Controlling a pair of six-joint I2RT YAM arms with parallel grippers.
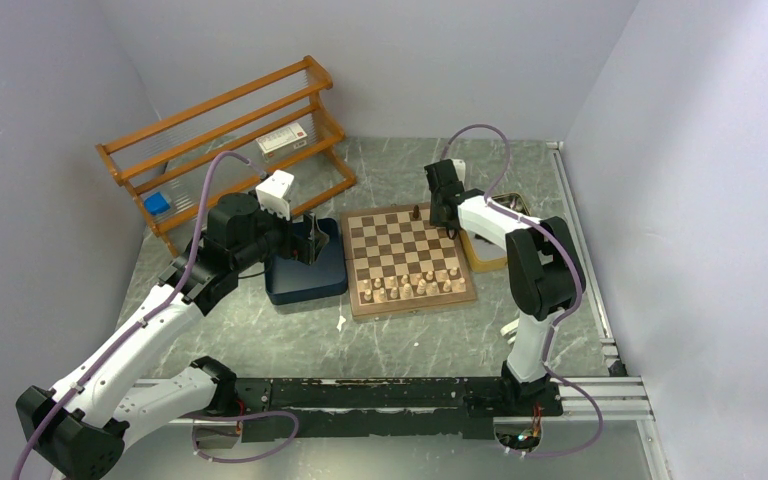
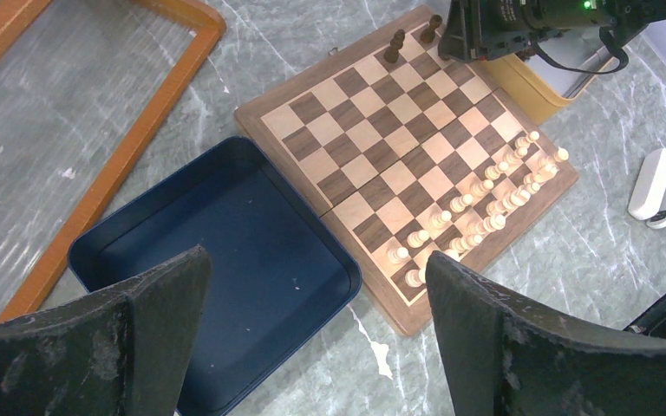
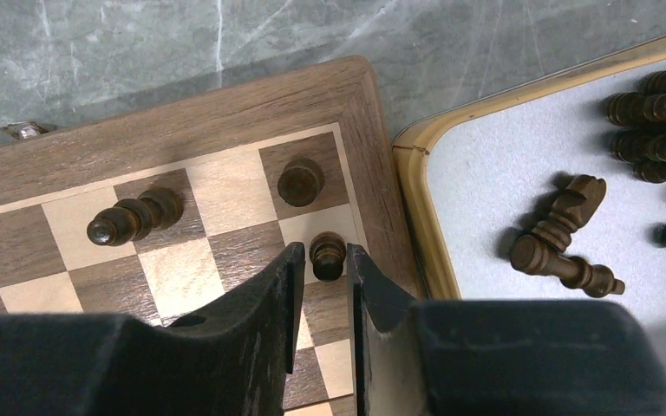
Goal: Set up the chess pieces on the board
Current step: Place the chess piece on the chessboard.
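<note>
The board [image 1: 390,250] lies mid-table, with cream chessmen [image 1: 415,288] in its near rows. My right gripper [image 1: 447,222] is at the board's far right corner. In the right wrist view [image 3: 323,260] its jaws stand narrowly apart around a dark pawn [image 3: 327,247] upright on a light square, the right finger touching it. Another dark piece [image 3: 299,182] stands on the corner square and one [image 3: 134,218] stands two squares left. Several dark chess pieces [image 3: 564,234] lie in a yellow-rimmed tray [image 3: 486,173]. My left gripper [image 2: 316,277] is open and empty above the dark blue tray [image 2: 225,251].
A wooden rack [image 1: 230,140] stands at the back left with a blue item [image 1: 157,203] on it. The yellow-rimmed tray [image 1: 485,262] touches the board's right side. A small white object [image 2: 657,186] lies on the table right of the board.
</note>
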